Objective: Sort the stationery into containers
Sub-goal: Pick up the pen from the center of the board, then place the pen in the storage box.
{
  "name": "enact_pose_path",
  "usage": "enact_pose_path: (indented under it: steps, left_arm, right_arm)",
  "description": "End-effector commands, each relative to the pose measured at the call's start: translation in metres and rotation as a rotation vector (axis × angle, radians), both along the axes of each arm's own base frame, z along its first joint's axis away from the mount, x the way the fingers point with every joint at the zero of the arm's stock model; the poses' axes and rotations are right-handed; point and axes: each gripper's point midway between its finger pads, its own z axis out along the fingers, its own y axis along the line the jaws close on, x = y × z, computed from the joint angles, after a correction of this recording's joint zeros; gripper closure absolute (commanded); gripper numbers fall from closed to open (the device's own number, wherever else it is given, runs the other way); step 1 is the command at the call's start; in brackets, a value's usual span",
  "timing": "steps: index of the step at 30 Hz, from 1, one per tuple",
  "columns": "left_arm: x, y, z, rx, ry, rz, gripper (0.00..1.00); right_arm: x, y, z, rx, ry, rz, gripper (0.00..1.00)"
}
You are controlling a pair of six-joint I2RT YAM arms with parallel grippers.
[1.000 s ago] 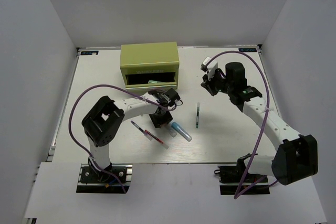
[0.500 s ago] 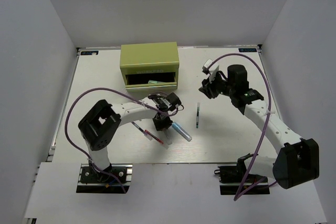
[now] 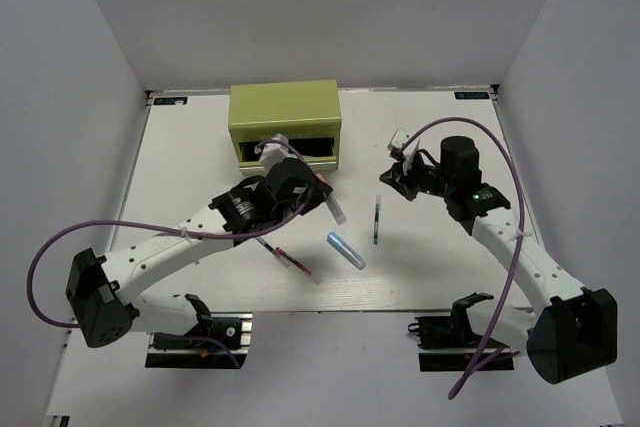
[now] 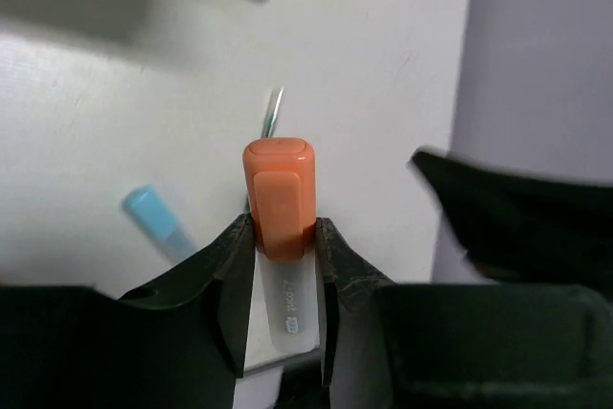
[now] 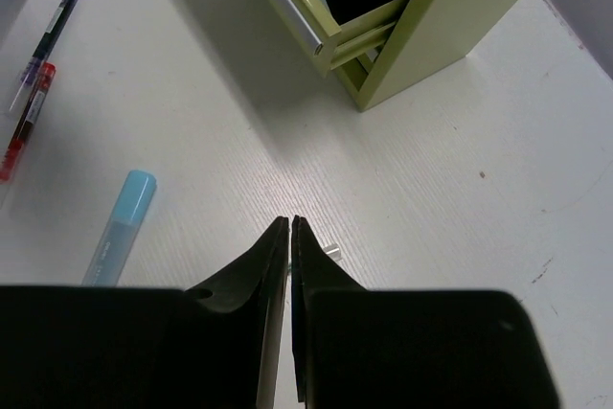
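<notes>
orange highlighter (image 4: pixel 279 189) is pinched in left gripper (image 4: pixel 280 229), right gripper (image 5: pixel 290 224) closed empty; next it needs lowering into the drawer (image 5: pixel 292 9).

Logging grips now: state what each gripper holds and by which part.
Left gripper clamps the orange-capped highlighter where cap meets pale barrel, cap sticking out. Right gripper is shut on nothing.
</notes>
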Motion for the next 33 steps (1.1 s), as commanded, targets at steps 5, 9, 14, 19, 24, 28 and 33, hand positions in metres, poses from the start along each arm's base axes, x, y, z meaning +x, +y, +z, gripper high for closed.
enact_pose_path:
  steps: [5, 9, 14, 19, 24, 28, 33]
  left_arm:
    - [0.069, 0.044, 0.084, -0.248, -0.358, 0.458, 1.00]
    - [0.091, 0.068, 0.088, -0.235, -0.449, 0.657, 1.00]
    - [0.114, 0.088, 0.079, -0.175, -0.497, 0.800, 1.00]
    - [0.132, 0.095, 0.052, -0.118, -0.498, 0.849, 1.00]
    - [0.148, 0.097, 0.033, -0.111, -0.494, 0.868, 1.00]
    - [0.158, 0.095, 0.023, -0.079, -0.478, 0.856, 1.00]
    - [0.164, 0.098, 0.014, -0.045, -0.465, 0.845, 1.00]
  right_arm:
    - [-0.003, 0.001, 0.009, 0.018, -0.073, 0.028, 0.90]
    - [-0.005, -0.001, 0.007, 0.014, -0.082, 0.026, 0.89]
    - [-0.006, -0.004, 0.002, 0.006, -0.083, 0.013, 0.88]
    - [-0.010, -0.002, -0.001, -0.002, -0.084, 0.018, 0.87]
    - [-0.008, -0.007, -0.005, -0.006, -0.078, 0.002, 0.87]
    - [-0.007, -0.008, -0.005, -0.009, -0.078, -0.001, 0.86]
    - [-0.007, -0.008, -0.008, -0.014, -0.072, 0.002, 0.73]
